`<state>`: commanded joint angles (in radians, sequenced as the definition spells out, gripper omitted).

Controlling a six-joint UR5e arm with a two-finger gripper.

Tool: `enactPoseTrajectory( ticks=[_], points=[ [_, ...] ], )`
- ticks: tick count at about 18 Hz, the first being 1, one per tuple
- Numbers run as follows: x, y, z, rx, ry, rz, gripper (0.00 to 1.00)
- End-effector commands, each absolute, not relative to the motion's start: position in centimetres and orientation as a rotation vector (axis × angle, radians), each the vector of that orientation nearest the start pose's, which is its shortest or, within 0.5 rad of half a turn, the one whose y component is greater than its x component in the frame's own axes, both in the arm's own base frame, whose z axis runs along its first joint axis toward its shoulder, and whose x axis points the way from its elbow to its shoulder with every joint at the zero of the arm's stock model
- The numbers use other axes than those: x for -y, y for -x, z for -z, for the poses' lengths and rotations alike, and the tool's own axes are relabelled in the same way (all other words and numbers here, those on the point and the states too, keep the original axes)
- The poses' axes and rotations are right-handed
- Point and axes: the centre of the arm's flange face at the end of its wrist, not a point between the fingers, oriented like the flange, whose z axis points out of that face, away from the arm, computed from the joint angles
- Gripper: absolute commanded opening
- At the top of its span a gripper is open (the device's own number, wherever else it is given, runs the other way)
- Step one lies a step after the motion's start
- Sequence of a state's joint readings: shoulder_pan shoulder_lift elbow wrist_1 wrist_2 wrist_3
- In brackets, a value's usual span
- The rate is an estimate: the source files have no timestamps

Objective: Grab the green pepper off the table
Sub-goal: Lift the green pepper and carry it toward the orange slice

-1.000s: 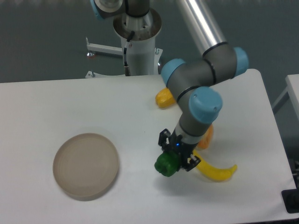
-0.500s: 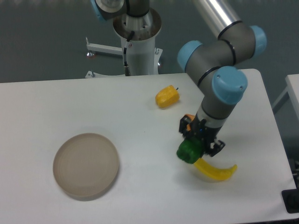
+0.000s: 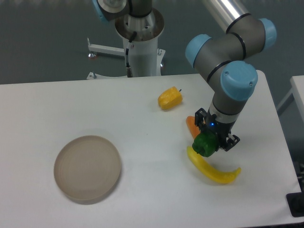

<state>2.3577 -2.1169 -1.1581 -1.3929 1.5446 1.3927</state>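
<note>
The green pepper (image 3: 205,145) is a small dark-green lump held between the black fingers of my gripper (image 3: 208,144), which is shut on it. It hangs well above the white table (image 3: 142,114), over the upper end of a yellow banana. The wrist with its blue cap stands directly above the pepper and hides its top.
A yellow banana (image 3: 212,169) lies curved on the table below the pepper. An orange carrot (image 3: 191,125) peeks out left of the gripper. A yellow pepper (image 3: 170,98) lies further back. A round beige plate (image 3: 87,167) sits at the front left.
The arm has carried the green pepper to the right and slightly up, from left of the banana to above its upper end. The orange carrot now shows left of the gripper.
</note>
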Motion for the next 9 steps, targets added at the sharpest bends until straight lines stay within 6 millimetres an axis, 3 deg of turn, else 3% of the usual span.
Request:
enactPoseTrajectory(
  ticks=[2, 9],
  points=[
    [-59.70, 41.03, -37.64, -0.998, 2.962, -0.055, 0.00],
    [-59.57, 41.02, -37.27, -1.011, 2.969, -0.053, 0.00]
  ],
)
